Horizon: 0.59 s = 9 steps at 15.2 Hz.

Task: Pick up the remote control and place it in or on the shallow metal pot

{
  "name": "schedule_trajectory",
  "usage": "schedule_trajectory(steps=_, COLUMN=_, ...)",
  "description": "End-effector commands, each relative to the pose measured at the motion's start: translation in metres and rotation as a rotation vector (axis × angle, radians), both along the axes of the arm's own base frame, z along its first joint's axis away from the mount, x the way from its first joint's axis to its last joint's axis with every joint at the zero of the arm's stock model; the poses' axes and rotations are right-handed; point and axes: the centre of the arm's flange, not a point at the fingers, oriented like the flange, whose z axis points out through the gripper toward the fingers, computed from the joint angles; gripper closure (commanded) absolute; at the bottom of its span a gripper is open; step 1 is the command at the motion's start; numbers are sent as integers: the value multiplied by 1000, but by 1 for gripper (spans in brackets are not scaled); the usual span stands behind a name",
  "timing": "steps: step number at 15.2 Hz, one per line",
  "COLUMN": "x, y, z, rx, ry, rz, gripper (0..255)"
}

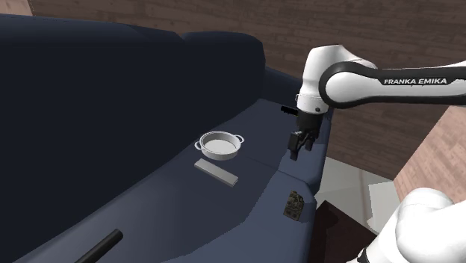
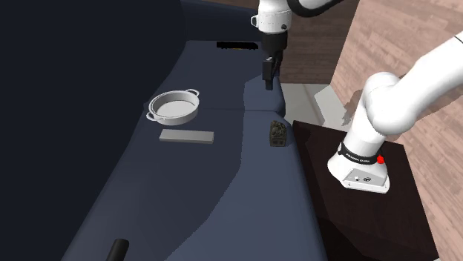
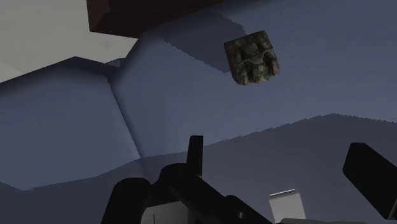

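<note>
Shoulder view: the grey remote control (image 1: 216, 172) lies flat on the sofa (image 1: 149, 202) seat just beside the shallow pot (image 1: 219, 145), its long axis running from backrest towards front edge. Wrist view adds the gripper (image 3: 280, 153), fingers spread and empty, near a mottled block (image 3: 252, 58)

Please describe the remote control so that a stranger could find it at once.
On the dark blue sofa, find the round two-handled pot. The remote control lies just beside it: the only flat, pale grey bar, unlike the dark mottled block.
</note>
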Motion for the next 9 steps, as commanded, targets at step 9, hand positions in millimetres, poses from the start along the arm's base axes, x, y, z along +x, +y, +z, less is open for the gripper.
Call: schedule_trajectory(steps=9, x=94, y=37, z=-73, rx=22, ry=-48, rz=62, gripper=0)
